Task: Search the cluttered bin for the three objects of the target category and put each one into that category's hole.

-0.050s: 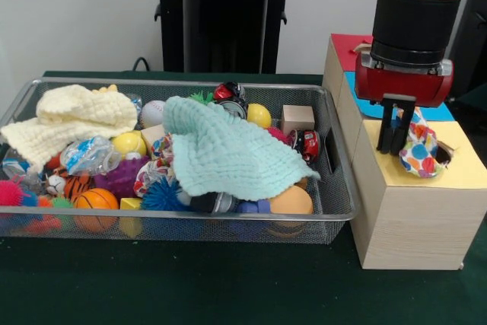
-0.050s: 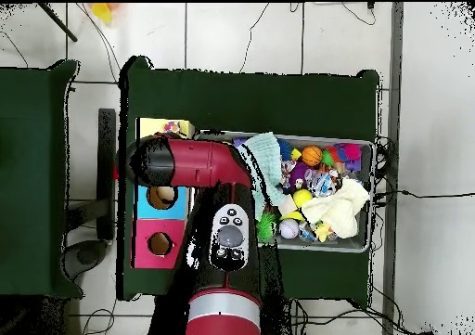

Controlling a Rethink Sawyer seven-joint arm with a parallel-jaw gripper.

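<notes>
Tool (image 1: 396, 142) clamped the white, multicolour-dotted cloth (image 1: 419, 150), which hung directly over the yellow-topped wooden box's hole (image 1: 444, 154).

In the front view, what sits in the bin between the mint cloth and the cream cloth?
Front view: a yellow ball and a crinkled clear plastic bottle lie between the mint cloth and the cream cloth.

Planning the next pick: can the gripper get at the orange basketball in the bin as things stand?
Probably yes: the basketball lies uncovered near the bin's front rim, though the gripper is now over the yellow box.
</notes>
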